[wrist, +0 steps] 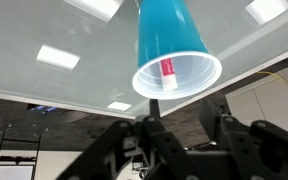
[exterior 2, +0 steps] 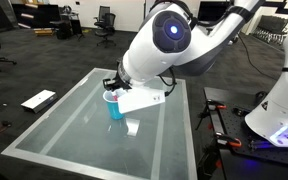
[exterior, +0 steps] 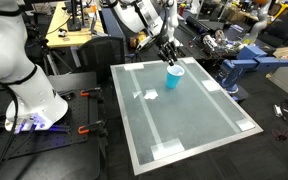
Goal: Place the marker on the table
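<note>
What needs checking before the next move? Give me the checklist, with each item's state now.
1. Marker found: ok, the marker sits inside the cup.
2. Gripper free: ok, the gripper is open and holds nothing.
3. Gripper at the cup's mouth: ok, it is just above the cup in both exterior views.
4. Cup upright on the table: ok.
5. Bare table surface beside the cup for setting the marker down: ok.
6. Room to grip the marker inside the cup: cannot tell.
</note>
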Controlling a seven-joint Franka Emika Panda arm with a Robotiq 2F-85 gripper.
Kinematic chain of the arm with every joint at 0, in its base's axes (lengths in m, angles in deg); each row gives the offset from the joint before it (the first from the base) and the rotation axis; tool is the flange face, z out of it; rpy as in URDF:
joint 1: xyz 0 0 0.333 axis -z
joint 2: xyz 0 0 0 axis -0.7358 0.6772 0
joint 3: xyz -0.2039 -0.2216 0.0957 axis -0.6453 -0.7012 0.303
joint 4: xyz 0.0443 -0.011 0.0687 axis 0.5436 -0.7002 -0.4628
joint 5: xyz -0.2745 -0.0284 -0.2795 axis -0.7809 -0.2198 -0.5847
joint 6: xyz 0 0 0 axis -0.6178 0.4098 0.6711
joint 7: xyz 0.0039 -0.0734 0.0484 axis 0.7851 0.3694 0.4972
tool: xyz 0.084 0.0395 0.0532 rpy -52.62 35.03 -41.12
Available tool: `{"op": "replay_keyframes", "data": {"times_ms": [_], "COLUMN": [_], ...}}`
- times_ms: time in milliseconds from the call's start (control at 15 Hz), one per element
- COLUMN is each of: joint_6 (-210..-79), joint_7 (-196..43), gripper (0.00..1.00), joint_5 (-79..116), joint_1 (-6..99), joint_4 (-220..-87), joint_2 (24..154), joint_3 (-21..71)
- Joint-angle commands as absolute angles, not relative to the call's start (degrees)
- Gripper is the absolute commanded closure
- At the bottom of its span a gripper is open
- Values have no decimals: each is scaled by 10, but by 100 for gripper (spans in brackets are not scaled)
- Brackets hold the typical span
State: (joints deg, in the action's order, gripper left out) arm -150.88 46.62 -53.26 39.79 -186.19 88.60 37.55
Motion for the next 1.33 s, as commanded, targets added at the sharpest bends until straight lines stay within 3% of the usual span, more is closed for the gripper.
{"op": "replay_keyframes", "data": {"times_ms": [0, 1267], "joint_6": [-1534, -1576], "joint_7": [451, 404], "gripper": [49, 48], "joint_5": [-507, -486], "joint_1": [402, 409], "joint_4": [-1874, -1836], "joint_2": [881, 925], "joint_3": [368, 344]}}
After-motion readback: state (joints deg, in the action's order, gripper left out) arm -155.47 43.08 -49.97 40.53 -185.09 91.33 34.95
